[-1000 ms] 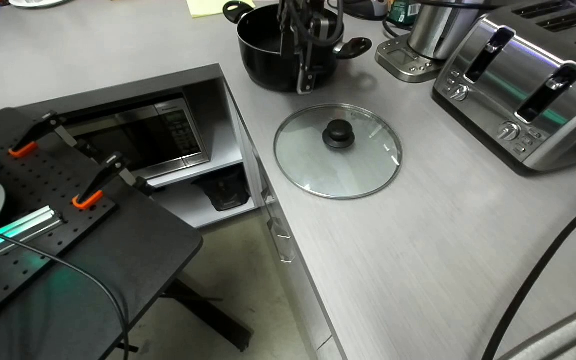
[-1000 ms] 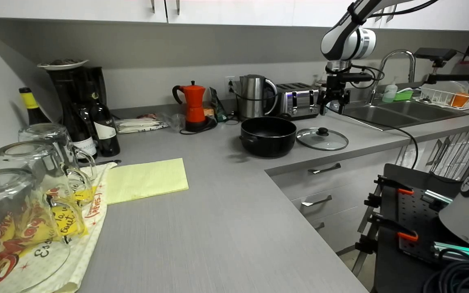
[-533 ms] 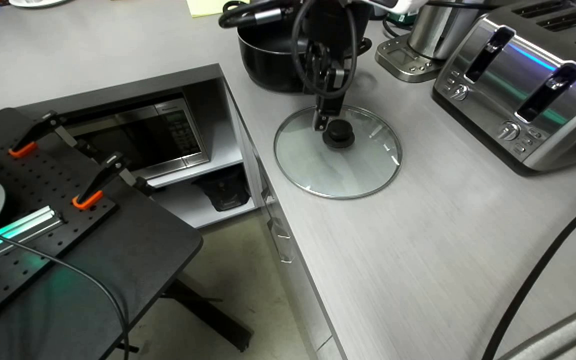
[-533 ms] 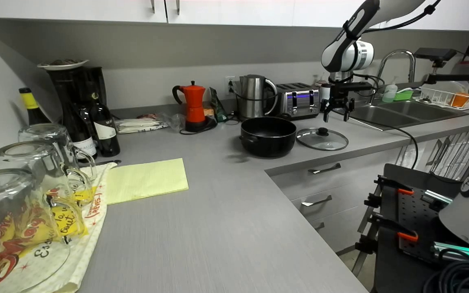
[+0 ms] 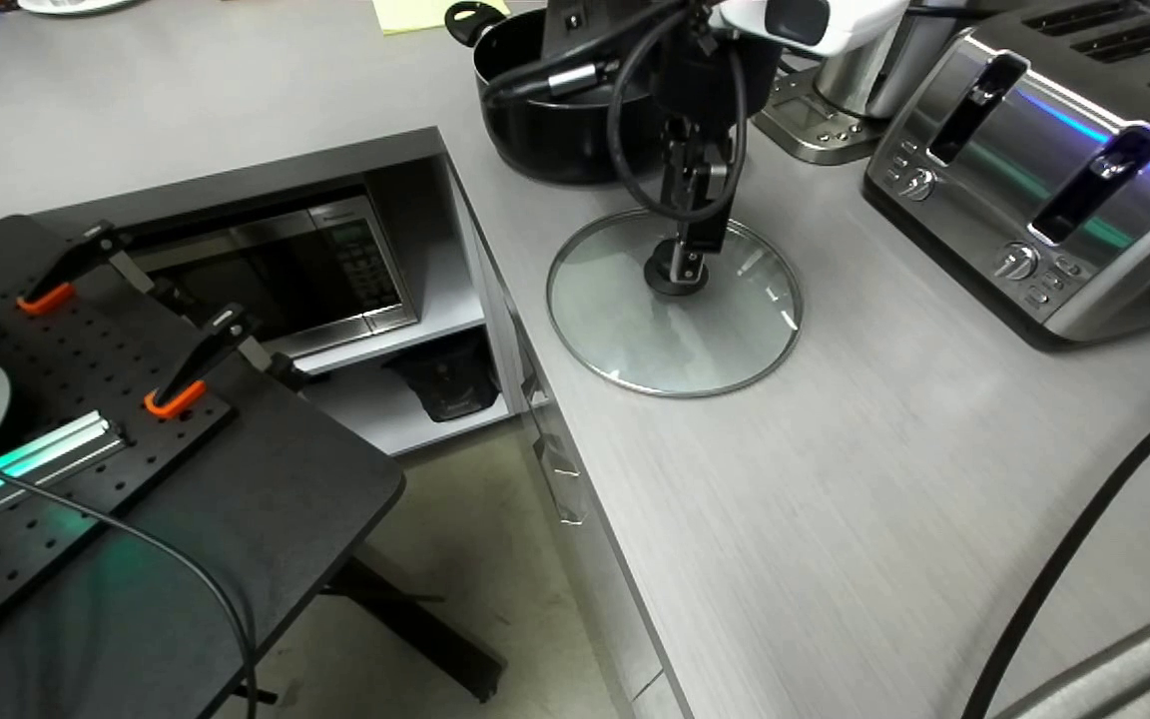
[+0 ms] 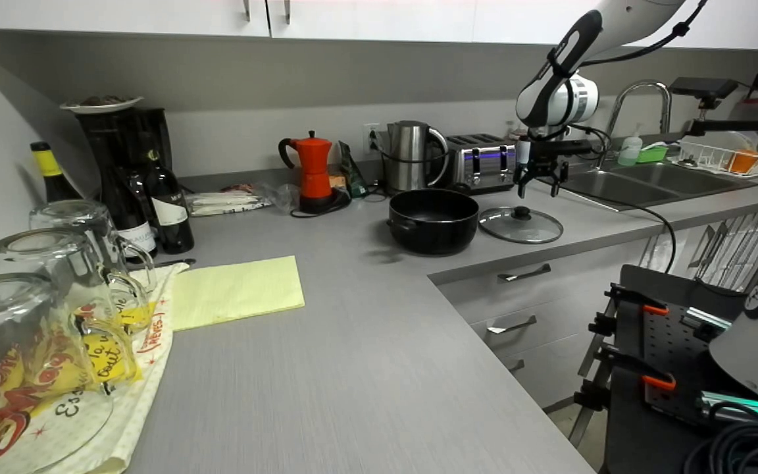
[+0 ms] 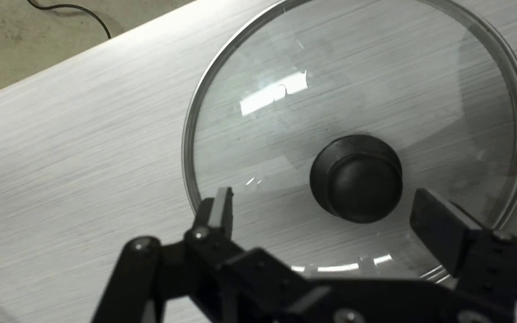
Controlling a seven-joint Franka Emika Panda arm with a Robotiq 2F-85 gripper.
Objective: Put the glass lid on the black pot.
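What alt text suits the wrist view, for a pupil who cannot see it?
A round, clear glass lid lies on a pale, streaked counter, its black knob showing between the spread jaws of the gripper along the bottom edge. Floor and a dark cable show at top left.

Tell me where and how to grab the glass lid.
Probably best by its black knob, from straight above: the glass lid lies flat on the counter, the knob rising at its centre, the rim low. In the wrist view the knob shows between the jaws of the open tool, but off-centre; perhaps align first.
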